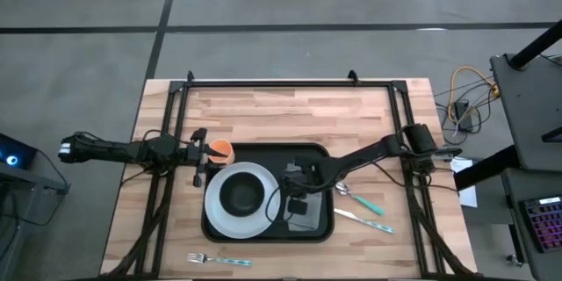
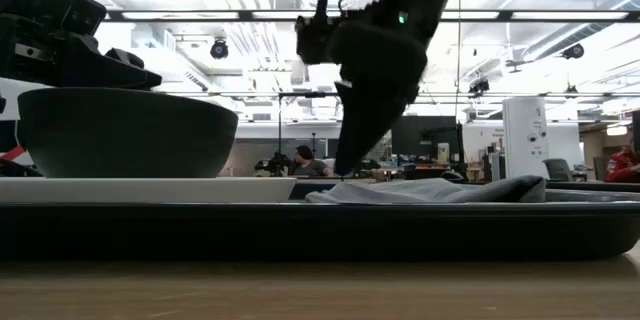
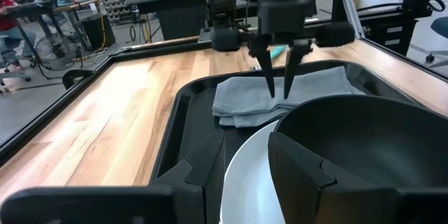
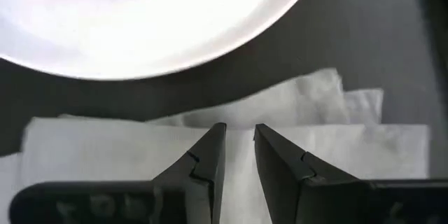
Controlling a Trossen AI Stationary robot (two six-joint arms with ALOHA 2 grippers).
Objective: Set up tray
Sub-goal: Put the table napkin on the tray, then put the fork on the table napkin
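High view: black tray (image 1: 320, 228) sits mid-table, toward the front edge. On it, a white plate (image 1: 230, 218) fills the left part w/ a dark bowl (image 1: 241, 195) on top; grey napkin (image 1: 307, 211) lies on the tray's right part. Right gripper (image 1: 294, 195) is over the napkin; left gripper (image 1: 200, 158) hangs at the tray's back-left corner beside an orange cup (image 1: 219, 149). Spoon (image 1: 358, 198) and knife (image 1: 364, 221) lie on the table just right of the tray, fork (image 1: 218, 260) in front of it. Low view: right gripper's tips come down to the napkin (image 2: 430, 191) on the tray (image 2: 320, 228); bowl (image 2: 125, 132) stands on the plate at left. Left wrist view: right gripper (image 3: 278, 87) has fingers slightly apart, tips at the napkin (image 3: 280, 98), nothing pinched; left gripper's own state I can't tell. Right wrist view: fingers (image 4: 210, 161) show a narrow gap, just above the napkin (image 4: 315, 112), plate (image 4: 140, 21) beyond.
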